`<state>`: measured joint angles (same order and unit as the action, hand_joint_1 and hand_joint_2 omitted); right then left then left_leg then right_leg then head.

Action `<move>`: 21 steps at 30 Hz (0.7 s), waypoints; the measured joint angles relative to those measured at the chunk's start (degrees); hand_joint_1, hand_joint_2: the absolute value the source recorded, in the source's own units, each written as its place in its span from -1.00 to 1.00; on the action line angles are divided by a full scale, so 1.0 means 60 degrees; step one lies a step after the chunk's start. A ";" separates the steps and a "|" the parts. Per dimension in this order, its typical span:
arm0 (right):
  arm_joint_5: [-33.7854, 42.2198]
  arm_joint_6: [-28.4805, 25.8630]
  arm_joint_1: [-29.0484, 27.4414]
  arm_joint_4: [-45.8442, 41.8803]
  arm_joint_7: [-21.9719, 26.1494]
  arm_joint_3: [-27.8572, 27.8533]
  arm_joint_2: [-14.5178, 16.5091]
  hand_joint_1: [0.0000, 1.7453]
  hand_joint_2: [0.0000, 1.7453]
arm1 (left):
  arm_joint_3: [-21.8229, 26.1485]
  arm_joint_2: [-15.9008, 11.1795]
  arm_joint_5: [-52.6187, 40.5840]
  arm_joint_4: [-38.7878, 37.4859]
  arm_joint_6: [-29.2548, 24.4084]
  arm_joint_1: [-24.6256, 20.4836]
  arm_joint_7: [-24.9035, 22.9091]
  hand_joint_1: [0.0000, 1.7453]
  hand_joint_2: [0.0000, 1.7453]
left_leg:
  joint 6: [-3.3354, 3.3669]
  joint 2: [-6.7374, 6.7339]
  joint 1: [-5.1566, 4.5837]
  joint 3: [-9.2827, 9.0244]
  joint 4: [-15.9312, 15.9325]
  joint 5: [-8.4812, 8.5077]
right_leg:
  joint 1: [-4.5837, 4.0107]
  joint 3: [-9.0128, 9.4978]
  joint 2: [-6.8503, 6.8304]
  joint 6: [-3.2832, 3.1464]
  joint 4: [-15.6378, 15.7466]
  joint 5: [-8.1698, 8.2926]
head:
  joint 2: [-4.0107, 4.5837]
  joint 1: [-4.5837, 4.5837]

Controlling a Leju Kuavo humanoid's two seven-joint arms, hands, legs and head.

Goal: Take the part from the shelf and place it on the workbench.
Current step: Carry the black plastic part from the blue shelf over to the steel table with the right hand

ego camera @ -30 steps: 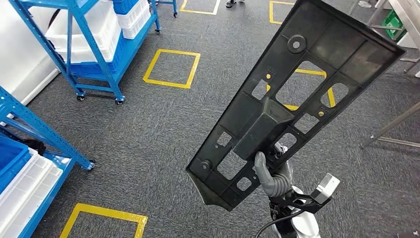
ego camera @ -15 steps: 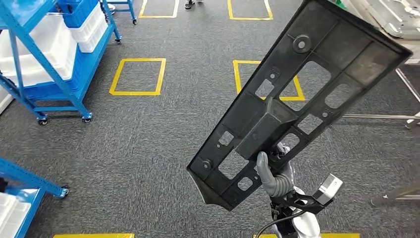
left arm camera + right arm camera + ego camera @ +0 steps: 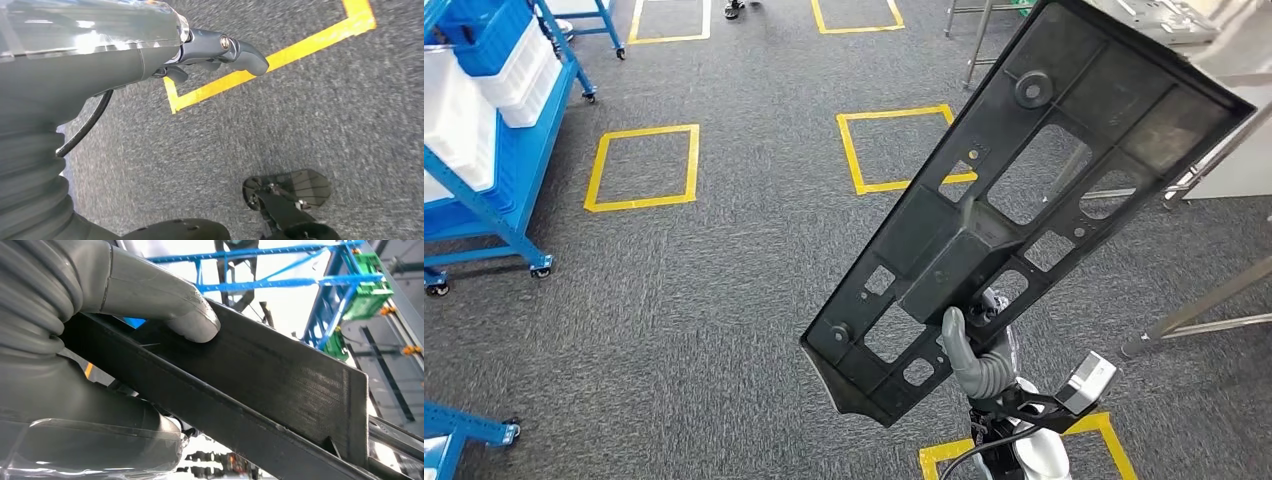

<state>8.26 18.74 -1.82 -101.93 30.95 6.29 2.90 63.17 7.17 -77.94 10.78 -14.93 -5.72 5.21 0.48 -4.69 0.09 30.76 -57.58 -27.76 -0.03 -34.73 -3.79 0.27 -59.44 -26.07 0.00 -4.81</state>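
Whole head view has shifted since the earlier frames, so the camera turned; the things themselves did not move. Grey carpet floor (image 3: 724,290) is the biggest surface, coarse speckled weave, marked with yellow tape squares (image 3: 642,167). Blue metal shelf (image 3: 484,170) on castors now sits far to the left of the part, further out than before, with white bins (image 3: 519,75) on it. Steel workbench legs (image 3: 1204,310) are now beside the part's right edge.

The part (image 3: 1024,200), a long black plastic panel, matte, flat with raised ribs, rectangular cutouts and round bosses, stands tilted up in front of the camera, same pose relative to the right hand (image 3: 979,360) as before. The right hand holds the part at its lower end, grey thumb pressed on the front face.

Right wrist view adds the close grip: thumb (image 3: 192,320) on the part's (image 3: 280,375) thick dark edge, finely lined surface.

Left wrist view adds the left hand (image 3: 220,50) hanging over carpet and yellow tape, dark fingers stretched out, nothing in them.
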 joint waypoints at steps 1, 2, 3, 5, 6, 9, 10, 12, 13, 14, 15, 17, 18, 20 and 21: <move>0.0008 0.0003 0.0033 -0.0005 -0.0010 0.0000 0.0001 1.00 1.00 | 0.0000 0.0006 0.0004 0.0000 0.0001 -0.0003 -0.0006 -1.00 1.00 | -0.0049 -0.0080 -0.0017 -0.0022 0.0003 -0.0022 | -0.0048 0.0053 -0.0061 -0.0060 0.0132 -0.0019 | 0.0000 0.0000; 0.0015 0.0005 0.0056 -0.0008 -0.0026 0.0000 0.0002 1.00 1.00 | -0.0001 0.0013 0.0006 0.0000 0.0003 -0.0012 -0.0013 -1.00 1.00 | -0.0098 -0.0169 -0.0021 -0.0049 0.0014 -0.0040 | -0.0064 0.0041 0.0057 -0.0108 0.0142 -0.0002 | 0.0000 0.0000; 0.0023 0.0005 0.0068 -0.0015 -0.0038 0.0000 0.0003 1.00 1.00 | -0.0003 0.0015 0.0007 0.0000 0.0005 -0.0024 -0.0020 -1.00 1.00 | -0.0149 -0.0244 -0.0016 -0.0071 0.0019 -0.0070 | -0.0040 0.0051 0.0168 -0.0156 0.0171 0.0015 | 0.0000 0.0000; 0.0034 0.0006 0.0106 -0.0037 -0.0058 0.0000 0.0005 1.00 1.00 | -0.0006 0.0021 0.0011 0.0000 0.0007 -0.0051 -0.0025 -1.00 1.00 | -0.0232 -0.0005 0.0018 -0.0004 -0.0268 -0.0308 | 0.0017 0.0098 0.0373 -0.0264 0.0257 0.0069 | 0.0000 -0.0001; 0.0036 0.0009 0.0136 -0.0048 -0.0063 0.0000 0.0012 1.00 1.00 | -0.0007 0.0022 0.0014 0.0000 0.0008 -0.0053 -0.0026 -1.00 1.00 | -0.0260 0.0228 0.0040 0.0170 -0.0686 -0.0558 | 0.0047 0.0122 0.0472 -0.0313 0.0289 0.0092 | 0.0000 -0.0001; 0.0041 0.0019 0.0166 -0.0054 -0.0075 0.0000 0.0027 1.00 1.00 | -0.0003 0.0027 0.0038 0.0000 0.0015 -0.0066 -0.0007 -1.00 1.00 | -0.0298 0.0651 0.0071 0.1032 -0.2490 -0.1322 | 0.0027 0.0123 0.0798 -0.0369 0.0284 0.0095 | 0.0000 0.0000; 0.0041 0.0021 0.0152 -0.0054 -0.0081 0.0000 0.0028 1.00 1.00 | -0.0002 0.0029 0.0041 0.0000 0.0015 -0.0081 -0.0001 -1.00 1.00 | -0.0300 0.0672 0.0073 0.1165 -0.2717 -0.1297 | 0.0020 0.0126 0.0925 -0.0369 0.0273 0.0094 | 0.0000 0.0000; 0.0046 0.0020 0.0138 -0.0056 -0.0094 0.0000 0.0028 1.00 1.00 | -0.0003 0.0031 0.0029 0.0000 0.0014 -0.0094 -0.0009 -1.00 1.00 | -0.0276 0.0753 0.0083 0.0910 -0.2045 -0.0703 | 0.0025 0.0141 0.1199 -0.0350 0.0234 0.0081 | 0.0000 0.0000; 0.0053 0.0018 0.0137 -0.0056 -0.0097 0.0000 0.0029 1.00 1.00 | -0.0002 0.0028 0.0024 0.0000 0.0013 -0.0071 -0.0016 -1.00 1.00 | -0.0253 0.0927 0.0096 0.0639 -0.1383 -0.0340 | 0.0038 0.0138 0.1333 -0.0328 0.0203 0.0068 | 0.0000 0.0000; 0.0061 0.0014 0.0139 -0.0057 -0.0099 0.0001 0.0029 1.00 1.00 | -0.0002 0.0025 0.0022 0.0000 0.0012 -0.0043 -0.0023 -1.00 1.00 | -0.0233 0.1151 0.0117 0.0392 -0.0778 -0.0096 | 0.0037 0.0111 0.1459 -0.0288 0.0152 0.0051 | 0.0000 0.0000; 0.0071 0.0009 0.0135 -0.0060 -0.0106 0.0002 0.0030 1.00 1.00 | -0.0002 0.0023 0.0016 0.0000 0.0013 -0.0017 -0.0030 -1.00 1.00 | -0.0214 0.1343 0.0131 0.0230 -0.0382 0.0026 | 0.0044 0.0066 0.1571 -0.0235 0.0113 0.0051 | 0.0000 -0.0001; 0.0085 -0.0003 0.0103 -0.0071 -0.0122 0.0002 0.0031 1.00 1.00 | -0.0005 0.0020 0.0001 0.0000 0.0014 0.0007 -0.0051 -1.00 1.00 | -0.0156 0.1470 0.0114 0.0142 -0.0144 0.0019 | 0.0068 -0.0033 0.1770 -0.0099 0.0090 0.0085 | 0.0000 -0.0002; 0.0092 -0.0008 0.0074 -0.0085 -0.0130 0.0001 0.0031 1.00 1.00 | -0.0007 0.0025 -0.0009 0.0000 0.0015 0.0004 -0.0062 -1.00 1.00 | -0.0102 0.1381 0.0106 0.0137 -0.0120 0.0041 | 0.0081 -0.0062 0.1865 -0.0029 0.0116 0.0117 | 0.0000 -0.0002; 0.0108 -0.0016 0.0023 -0.0136 -0.0135 0.0000 0.0031 1.00 1.00 | -0.0018 0.0036 -0.0022 0.0004 0.0020 -0.0010 -0.0069 -1.00 1.00 | 0.0026 0.1169 0.0120 0.0105 -0.0006 0.0114 | 0.0072 -0.0159 0.1650 0.0067 -0.0044 -0.0004 | 0.0000 0.0000; 0.0118 -0.0017 0.0019 -0.0161 -0.0137 0.0000 0.0031 1.00 1.00 | -0.0023 0.0042 -0.0023 0.0005 0.0023 -0.0012 -0.0069 -1.00 1.00 | 0.0077 0.1048 0.0131 0.0090 0.0049 0.0144 | 0.0055 -0.0323 0.1387 0.0101 -0.0390 -0.0220 | 0.0000 0.0000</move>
<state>8.97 18.64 -1.71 -102.90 30.14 6.29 3.08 63.03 7.43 -78.07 10.81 -14.79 -5.78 4.79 0.94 1.60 0.88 31.31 -57.29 -26.89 0.29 -36.66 4.53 0.88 -61.78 -27.38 0.00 -4.81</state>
